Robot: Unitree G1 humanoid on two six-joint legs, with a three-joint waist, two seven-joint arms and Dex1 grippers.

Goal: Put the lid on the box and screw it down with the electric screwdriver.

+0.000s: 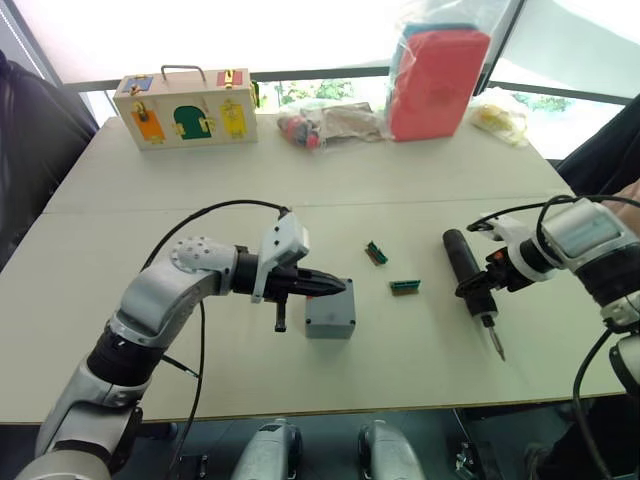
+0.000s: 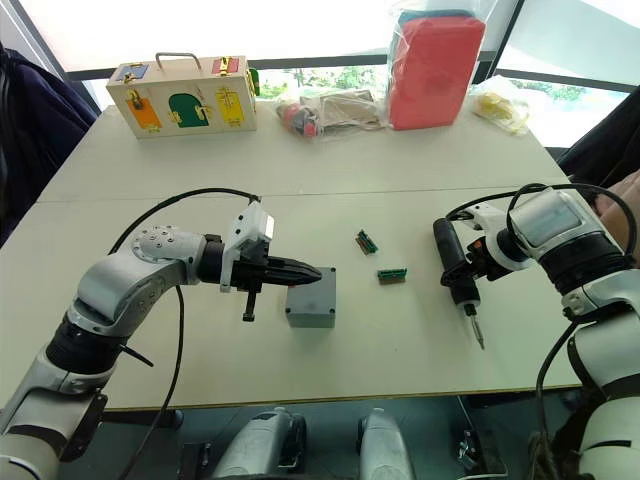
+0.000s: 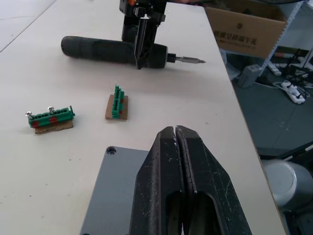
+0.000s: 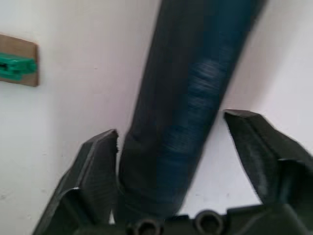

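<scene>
Straddling the electric screwdriver (image 4: 190, 98), your right gripper (image 4: 171, 134) stands with jaws wide, one finger touching the barrel, the other apart. Your left gripper (image 3: 176, 134) has jaws pressed together above the lid (image 1: 330, 305), which sits on the box (image 2: 310, 312). Two green pieces (image 1: 376, 252) lie between box and screwdriver.

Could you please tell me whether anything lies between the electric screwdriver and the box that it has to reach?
Yes. Two small green pieces lie on the table between the electric screwdriver, straddled by the open right end effector, and the box, over which the shut left end effector rests.
</scene>
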